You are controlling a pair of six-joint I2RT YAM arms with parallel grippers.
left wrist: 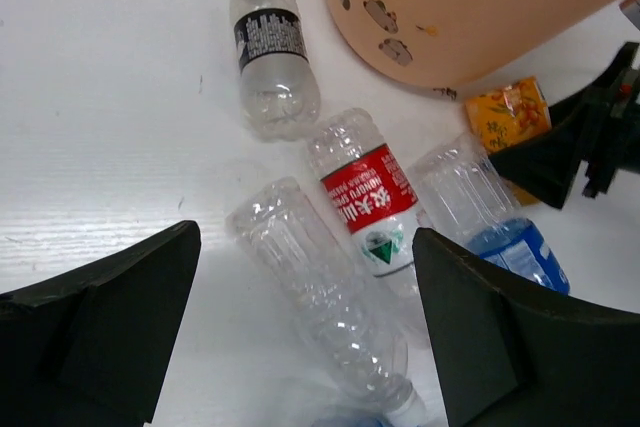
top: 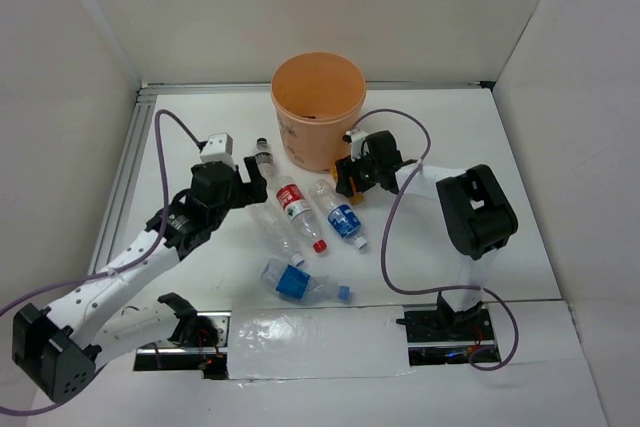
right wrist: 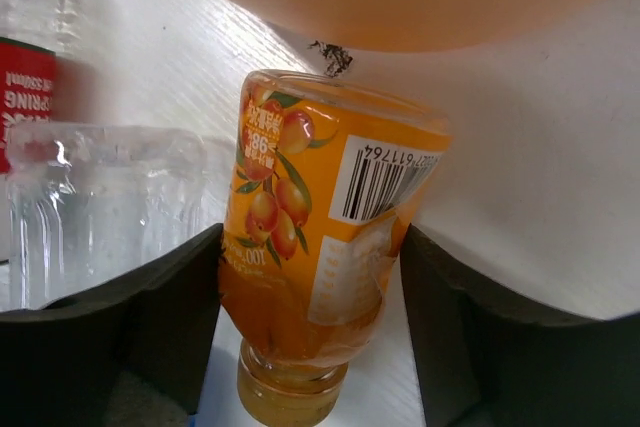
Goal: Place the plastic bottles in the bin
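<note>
the right fingers (right wrist: pixel 150 327) pinch a dented orange bottle (right wrist: pixel 320 237), barcode showing.

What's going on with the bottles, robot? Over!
Left gripper open above plain clear bottle. Right gripper clamped on orange juice bottle beside orange bin. Nothing blocking the bin.

**Surface Condition and Items Resting on It**

The white surface (top: pixel 460 147) carries the orange bin (top: pixel 318 107), upright toward the far edge. An orange bottle (right wrist: pixel 320 237) lies just beside its foot. In front of the bin, four bottles lie flat: a dark-capped bottle (top: pixel 263 157), a red-label bottle (top: pixel 292 204), a blue-label bottle (top: pixel 344 219) and a plain clear bottle (left wrist: pixel 320 287) close alongside the red-label one (contact not confirmed). Toward the near edge lies a crushed bottle (top: pixel 293 282), with its blue cap (top: pixel 344 292) on its neck.
</note>
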